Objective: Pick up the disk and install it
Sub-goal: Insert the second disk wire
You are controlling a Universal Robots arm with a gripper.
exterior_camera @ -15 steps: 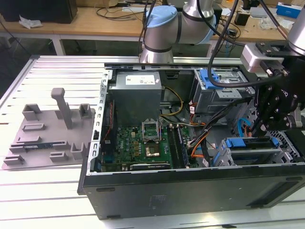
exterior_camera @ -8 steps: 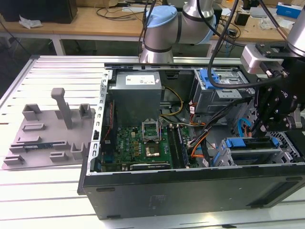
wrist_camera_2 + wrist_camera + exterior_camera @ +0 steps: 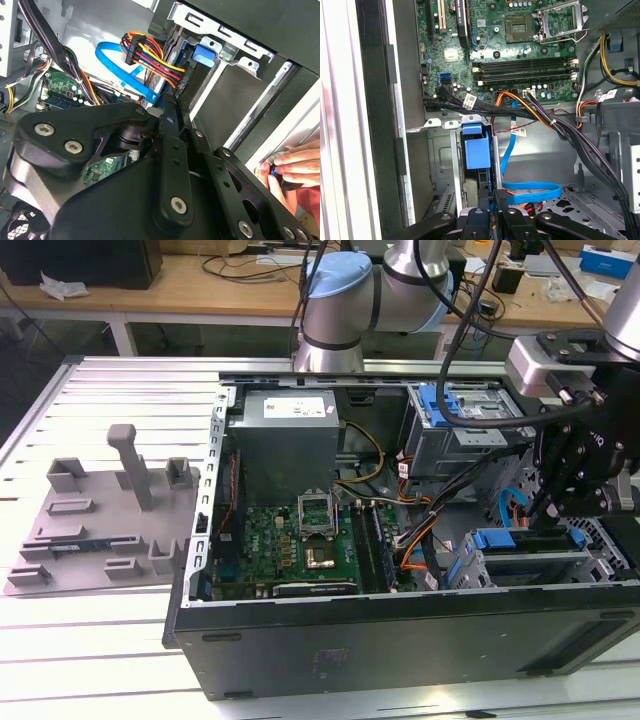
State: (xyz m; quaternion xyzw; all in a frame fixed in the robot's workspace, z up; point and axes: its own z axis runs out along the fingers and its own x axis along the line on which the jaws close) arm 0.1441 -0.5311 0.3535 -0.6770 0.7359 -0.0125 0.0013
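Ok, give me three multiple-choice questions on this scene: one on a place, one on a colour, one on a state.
1. Where is the grey plastic fixture relative to the black metal computer case?
A. on the exterior view's left of it
B. inside it
C. on top of it

2. What colour is the flat looped cable in the first wrist view?
A. red
B. blue
C. white

3. How is the case?
A. shut
B. open, green motherboard exposed
C. wrapped in film

Answers:
1 A, it lies on the slatted metal table beside the case.
2 B, its loop is plainly blue.
3 B, the board shows from above.
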